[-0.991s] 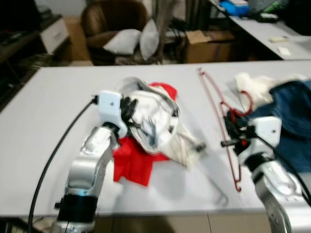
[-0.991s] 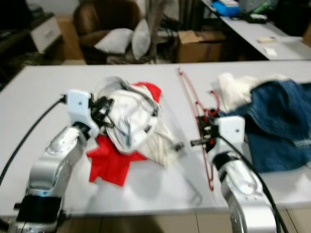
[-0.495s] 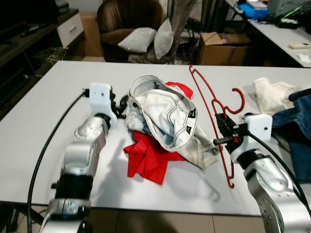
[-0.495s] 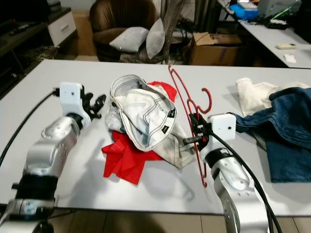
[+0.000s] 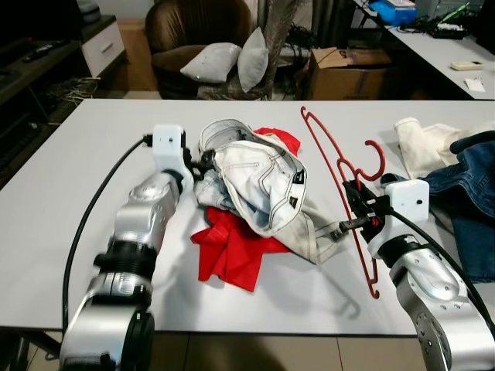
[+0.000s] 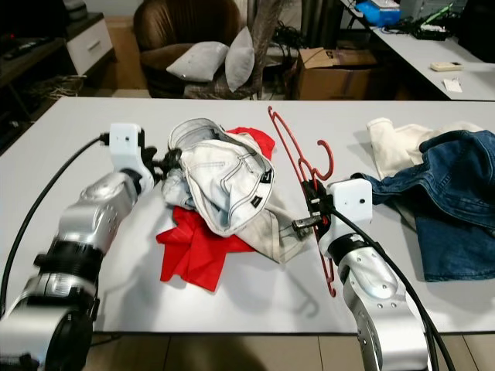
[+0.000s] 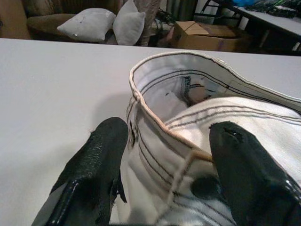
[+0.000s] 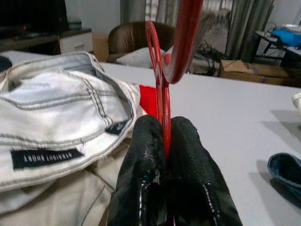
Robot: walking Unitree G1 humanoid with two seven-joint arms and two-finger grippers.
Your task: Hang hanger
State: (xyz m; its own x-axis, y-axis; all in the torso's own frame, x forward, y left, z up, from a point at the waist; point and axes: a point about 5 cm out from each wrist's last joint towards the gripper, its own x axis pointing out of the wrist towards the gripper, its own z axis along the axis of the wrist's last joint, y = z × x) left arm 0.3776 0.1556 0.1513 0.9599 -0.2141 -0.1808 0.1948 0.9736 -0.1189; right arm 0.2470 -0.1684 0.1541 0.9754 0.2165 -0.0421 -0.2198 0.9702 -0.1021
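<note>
A red wire hanger [image 5: 338,167] is raised off the white table [image 5: 69,170], tilted, with its hook [image 5: 376,161] up. My right gripper [image 5: 357,207] is shut on its neck, and the black fingers [image 8: 150,155] pinch the red wire [image 8: 163,113]. White jeans [image 5: 259,185] lie crumpled mid-table on a red garment [image 5: 232,251]. My left gripper [image 5: 203,164] is open at the jeans' waistband [image 7: 155,117], one finger [image 7: 101,155] on each side of the band.
A blue denim garment [image 5: 472,201] and a cream cloth [image 5: 421,147] lie at the table's right. Behind the table are a brown armchair [image 5: 186,31] with pillows, a cardboard box [image 5: 348,73] and a second table [image 5: 433,46].
The camera shifted slightly. My left gripper has moved right onto the jeans' waistband. The right gripper still holds the hanger in about the same place.
</note>
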